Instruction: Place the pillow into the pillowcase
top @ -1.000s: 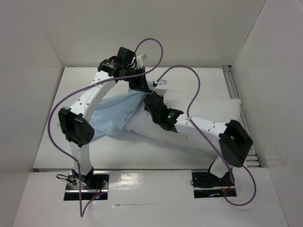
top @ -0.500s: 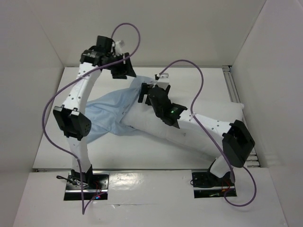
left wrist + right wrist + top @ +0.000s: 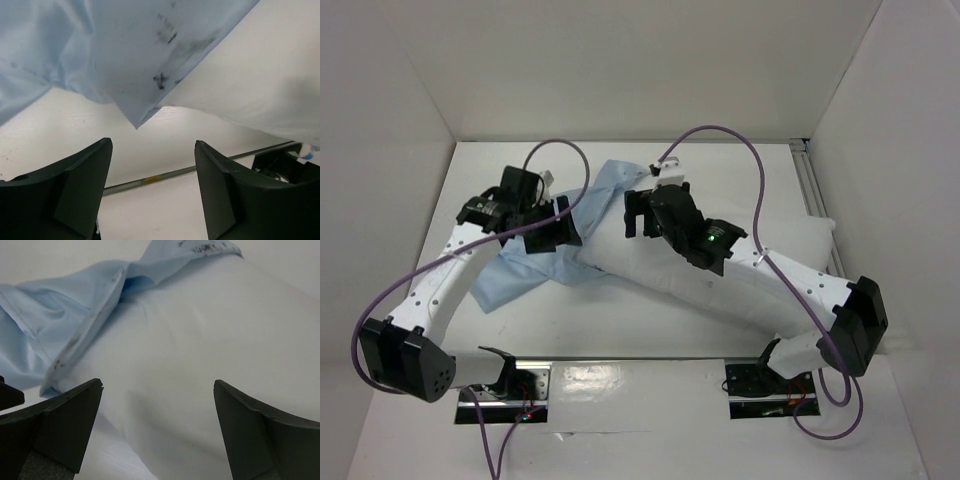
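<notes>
Currently the pillow is laid slantwise from centre to right, its left end covered by the pillowcase. The left gripper and right gripper are spread wide, nothing held. Limp, light cloth is best pinched at the hem; the plump pillow would yield if pushed.

Plump white pillow, lying slantwise; wrinkled light blue pillowcase — limp, smudged — draped over its left end
</notes>
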Tool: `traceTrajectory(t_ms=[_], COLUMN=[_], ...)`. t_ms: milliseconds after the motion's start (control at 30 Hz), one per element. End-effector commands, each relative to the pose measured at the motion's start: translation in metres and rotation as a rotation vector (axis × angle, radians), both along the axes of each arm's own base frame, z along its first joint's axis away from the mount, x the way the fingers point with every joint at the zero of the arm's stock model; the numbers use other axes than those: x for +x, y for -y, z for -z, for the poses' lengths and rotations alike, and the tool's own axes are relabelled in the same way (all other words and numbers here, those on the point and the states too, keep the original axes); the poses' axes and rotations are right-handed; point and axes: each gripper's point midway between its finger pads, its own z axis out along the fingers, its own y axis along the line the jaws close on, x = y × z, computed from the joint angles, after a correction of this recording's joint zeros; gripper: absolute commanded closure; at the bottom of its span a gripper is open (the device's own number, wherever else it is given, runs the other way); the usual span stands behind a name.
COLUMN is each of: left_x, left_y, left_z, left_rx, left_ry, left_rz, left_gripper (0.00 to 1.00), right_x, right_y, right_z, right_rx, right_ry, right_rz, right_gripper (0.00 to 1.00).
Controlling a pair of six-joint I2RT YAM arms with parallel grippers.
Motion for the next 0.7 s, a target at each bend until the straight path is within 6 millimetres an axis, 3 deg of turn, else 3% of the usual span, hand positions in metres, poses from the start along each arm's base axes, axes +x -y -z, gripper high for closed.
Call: traceTrajectory(t_ms=[0, 67, 200, 367, 433, 467, 500, 533, 633, 667], left_x=[0.002, -0.004, 0.004, 0.012, 0.017, 0.020, 0.020, 0.022, 0.025, 0.028], left_y=[0.007, 0.011, 0.014, 0.013, 0.009, 0.010, 0.010, 0.011, 0.012, 0.013], left_z=[0.007, 0.014, 0.033, 0.060, 0.063, 0.063, 0.063, 0.058, 0.058, 0.057], left_rx=[-0.008, -0.004, -0.011, 0.019, 0.047, 0.053, 0.053, 0.048, 0.057, 0.062], left_ry=[0.066, 0.067, 0.086, 0.046, 0.047, 0.051, 0.051, 0.060, 0.055, 0.060], left_rz=[-0.083, -0.084, -0.110, -0.132, -0.140, -0.132, -0.132, -0.132, -0.124, -0.116], left_gripper=[0.20, 0.19, 0.22, 0.36, 0.45, 0.57, 0.57, 0.70, 0.89, 1.00], right_x=[-0.020, -0.024, -0.035, -0.050, -0.049, -0.047, -0.047, -0.042, -0.029, -0.025], right_y=[0.004, 0.007, 0.014, 0.009, 0.005, 0.002, 0.001, -0.001, -0.003, -0.005], right_z=[0.008, 0.012, 0.030, 0.041, 0.050, 0.062, 0.068, 0.074, 0.100, 0.102], right_rx=[-0.137, -0.173, -0.227, -0.268, -0.284, -0.295, -0.308, -0.312, -0.348, -0.358], right_ry=[-0.072, -0.091, -0.136, -0.141, -0.135, -0.145, -0.157, -0.150, -0.162, -0.162], right_rz=[-0.080, -0.099, -0.137, -0.199, -0.205, -0.206, -0.206, -0.193, -0.135, -0.125], right_gripper=[0.00, 0.00, 0.00, 0.00, 0.00, 0.00, 0.00, 0.00, 0.00, 0.06])
